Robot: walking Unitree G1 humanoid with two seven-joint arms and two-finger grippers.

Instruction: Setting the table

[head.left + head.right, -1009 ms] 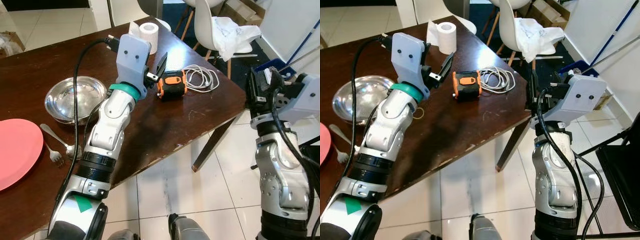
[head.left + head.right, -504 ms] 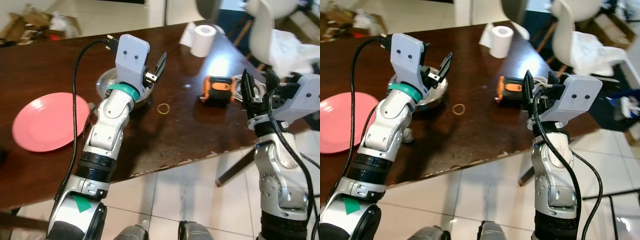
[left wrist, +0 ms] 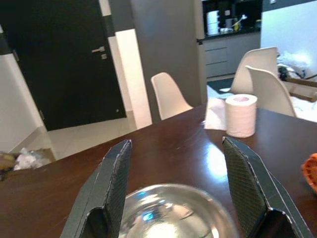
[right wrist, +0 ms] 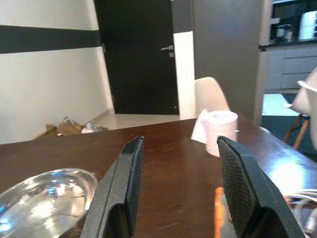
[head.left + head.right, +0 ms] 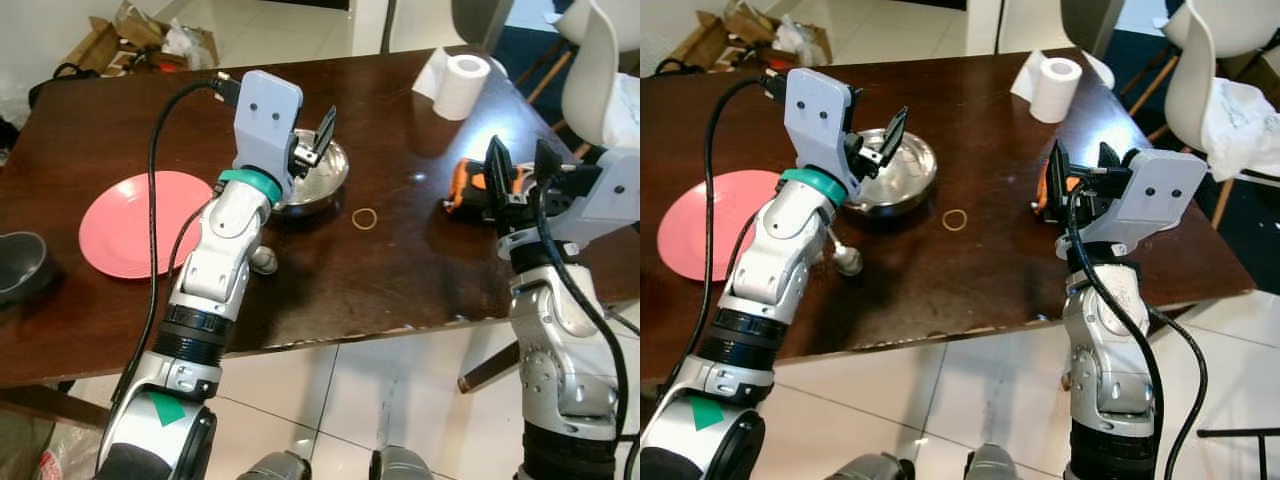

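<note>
The steel bowl [image 5: 312,178] sits on the dark table [image 5: 400,270] directly under the left pincer [image 5: 318,140], whose fingers are spread and hold nothing. The pink plate [image 5: 135,222] lies flat further to the robot's left, and a spoon [image 5: 843,253] rests between plate and bowl. The right pincer [image 5: 512,180] hovers released above the orange tape measure [image 5: 466,184]. Since about a second ago the camera has swung, bringing the whole plate and a grey dish [image 5: 22,265] at the table's left edge into view. The bowl is round, shiny and empty.
</note>
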